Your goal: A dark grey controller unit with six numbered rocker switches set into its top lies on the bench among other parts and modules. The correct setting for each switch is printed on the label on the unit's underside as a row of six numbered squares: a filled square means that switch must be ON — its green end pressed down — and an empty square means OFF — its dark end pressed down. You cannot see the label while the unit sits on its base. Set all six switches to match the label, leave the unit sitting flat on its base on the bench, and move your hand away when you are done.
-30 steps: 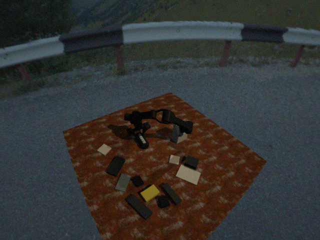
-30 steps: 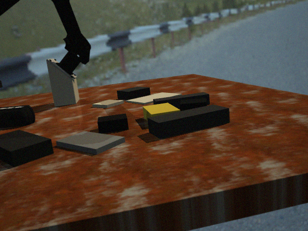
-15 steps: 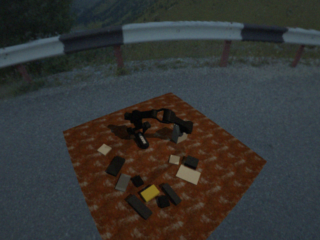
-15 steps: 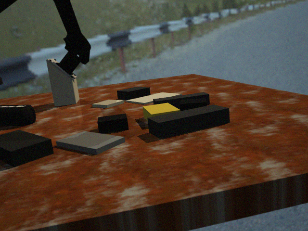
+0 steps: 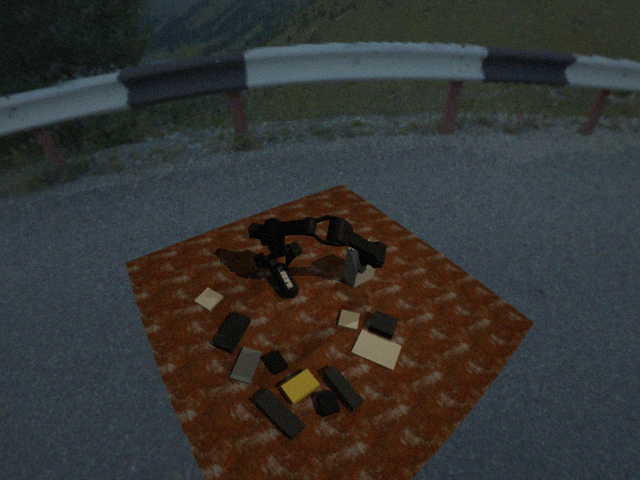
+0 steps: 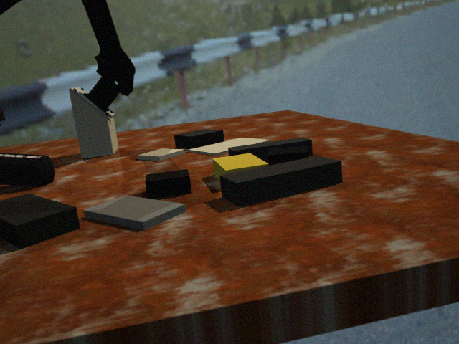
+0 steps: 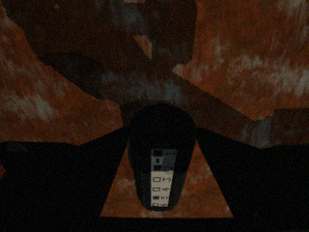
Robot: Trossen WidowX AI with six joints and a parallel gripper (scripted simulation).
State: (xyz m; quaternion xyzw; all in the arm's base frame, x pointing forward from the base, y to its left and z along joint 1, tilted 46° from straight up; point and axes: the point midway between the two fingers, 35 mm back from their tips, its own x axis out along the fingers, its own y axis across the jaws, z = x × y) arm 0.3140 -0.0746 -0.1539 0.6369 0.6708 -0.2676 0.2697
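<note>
The dark grey controller unit (image 5: pixel 284 279) (image 6: pixel 22 170) (image 7: pixel 161 123) is held upside down, tilted and raised off the bench, its label (image 7: pixel 160 186) facing up. In the wrist view squares 3 and 4 are empty and square 5 is filled. The other squares are in shadow or cut off. My gripper (image 5: pixel 280 268) (image 7: pixel 162 130) reaches down over the unit from the back. Its fingers stand wide and press on the unit's two long sides. The switches are hidden underneath. The gripper is outside the exterior view; only the arm (image 6: pixel 111 67) shows.
A grey wedge (image 5: pixel 354 266) (image 6: pixel 92 129) stands upright just right of the unit. Nearer the front lie a black block (image 5: pixel 230 331) (image 6: pixel 35 218), a grey plate (image 5: pixel 245 364) (image 6: pixel 133 211), a yellow block (image 5: pixel 299 384) (image 6: pixel 239 163), a long black bar (image 5: pixel 277 413) (image 6: pixel 281 179) and a beige plate (image 5: pixel 376 348) (image 6: pixel 226 145).
</note>
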